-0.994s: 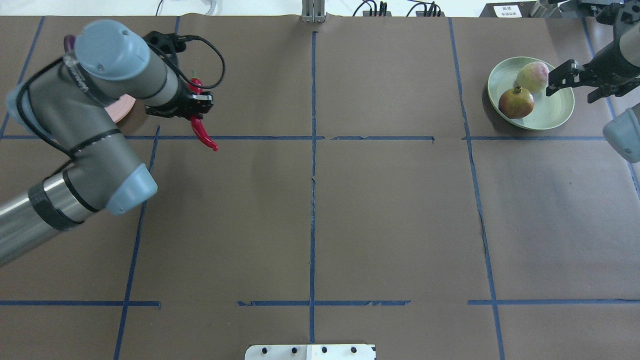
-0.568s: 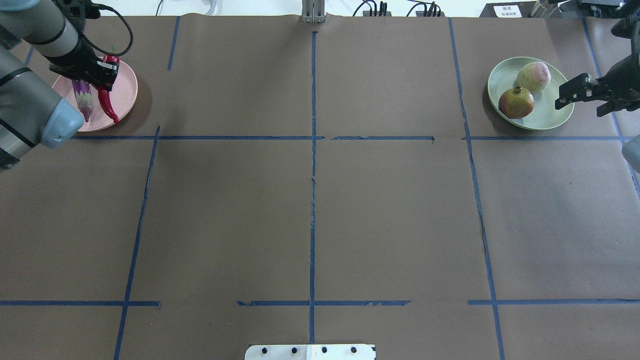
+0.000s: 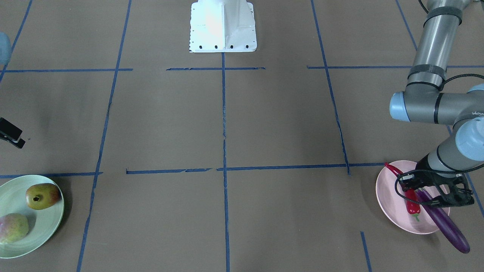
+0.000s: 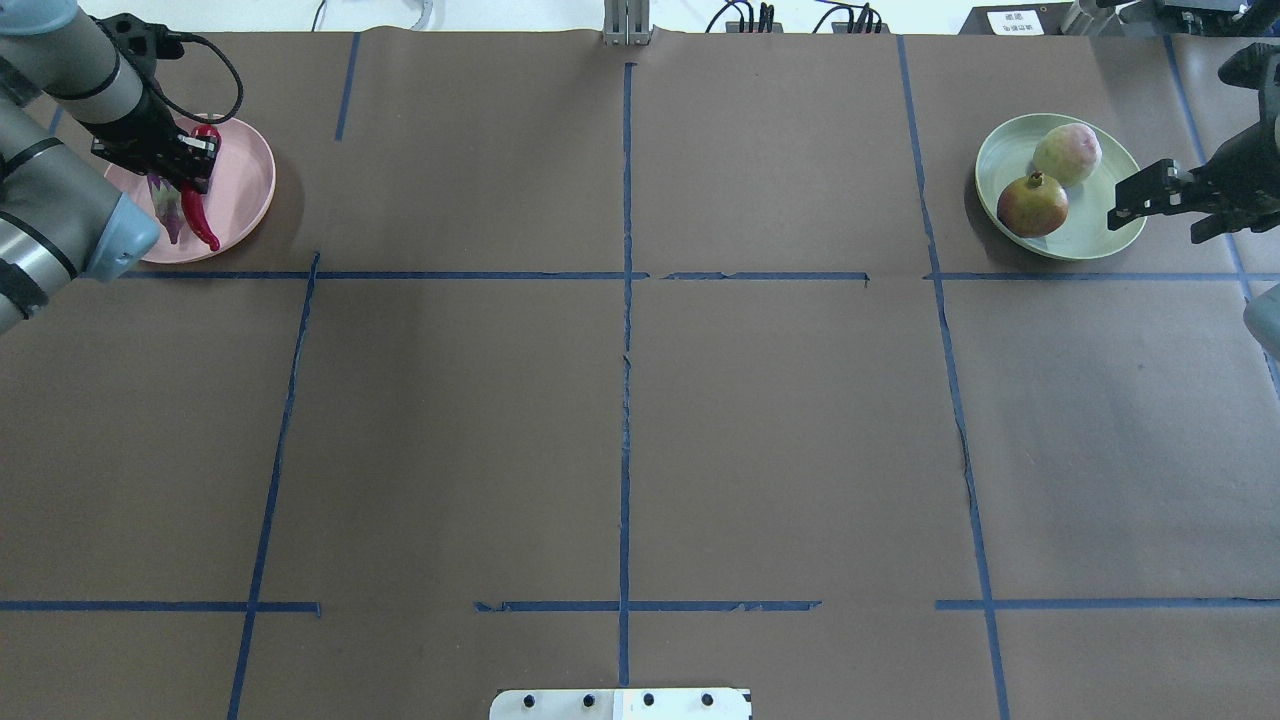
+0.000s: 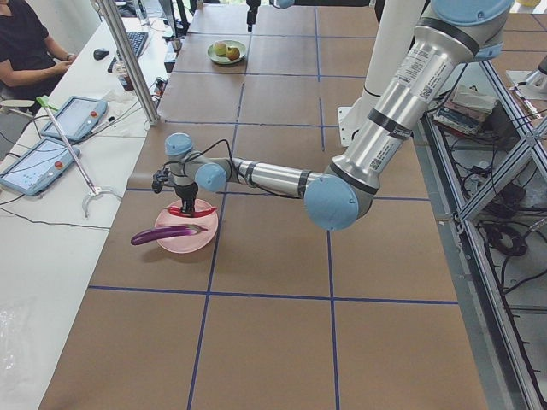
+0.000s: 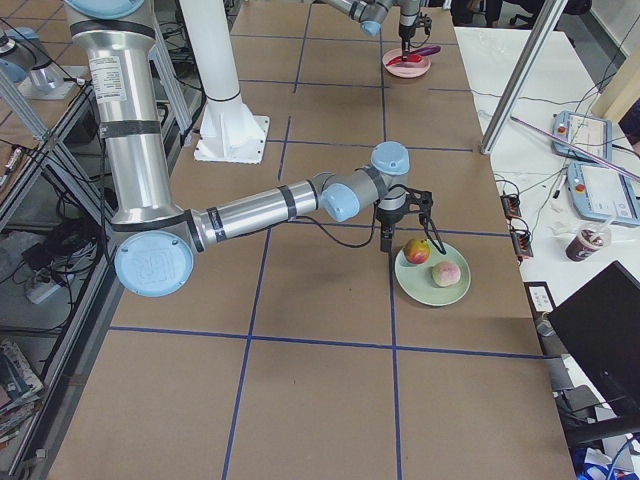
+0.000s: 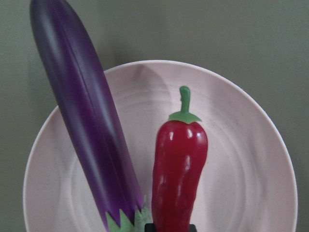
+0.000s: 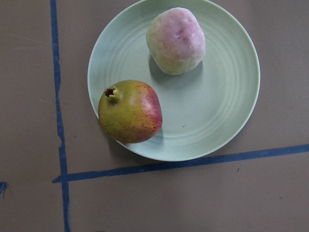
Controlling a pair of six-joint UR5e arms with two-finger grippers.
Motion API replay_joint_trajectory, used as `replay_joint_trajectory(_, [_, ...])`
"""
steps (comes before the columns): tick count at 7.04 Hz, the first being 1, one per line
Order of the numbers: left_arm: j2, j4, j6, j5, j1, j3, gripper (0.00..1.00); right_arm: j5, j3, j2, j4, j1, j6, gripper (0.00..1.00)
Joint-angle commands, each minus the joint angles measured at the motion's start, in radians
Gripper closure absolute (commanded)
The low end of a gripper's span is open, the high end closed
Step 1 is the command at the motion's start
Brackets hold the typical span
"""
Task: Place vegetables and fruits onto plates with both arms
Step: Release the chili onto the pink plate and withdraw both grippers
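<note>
there, the glossy red chili pepper, green-stemmed, was over the pink plate just beneath the left gripper; whether clamped, unclear

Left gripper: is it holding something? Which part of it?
Yes, it looks so: the left gripper grips the chili pepper around its middle, over the pink plate.

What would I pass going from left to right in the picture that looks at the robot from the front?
Peach → pomegranate → white base → chili → eggplant.
</note>
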Motion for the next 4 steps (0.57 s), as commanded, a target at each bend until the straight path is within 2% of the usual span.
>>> replay_joint_trajectory(1, [-0.005, -0.043, -0.008, 0.0, 0.002, 0.006, 0.0, -0.011, 0.0, 0.007, 0.002, -0.004, -0.001, 0.0])
replay_joint_trajectory(2, [-0.006, -0.065, -0.01, 0.0, -0.009, -0.002, 0.0, -0.023, 0.004, 0.004, 0.004, -0.001, -0.002, 0.0])
replay_joint_trajectory(3, [0.006, -0.064, 0.013, -0.063, -0.101, -0.039, 0.0, -0.023, 0.044, -0.022, 0.002, 0.005, -0.012, 0.0])
replay_joint_trajectory(4, [0.017, -0.053, 0.068, -0.151, -0.178, -0.074, 0.0, -0.005, 0.062, -0.045, -0.012, 0.059, -0.018, 0.0])
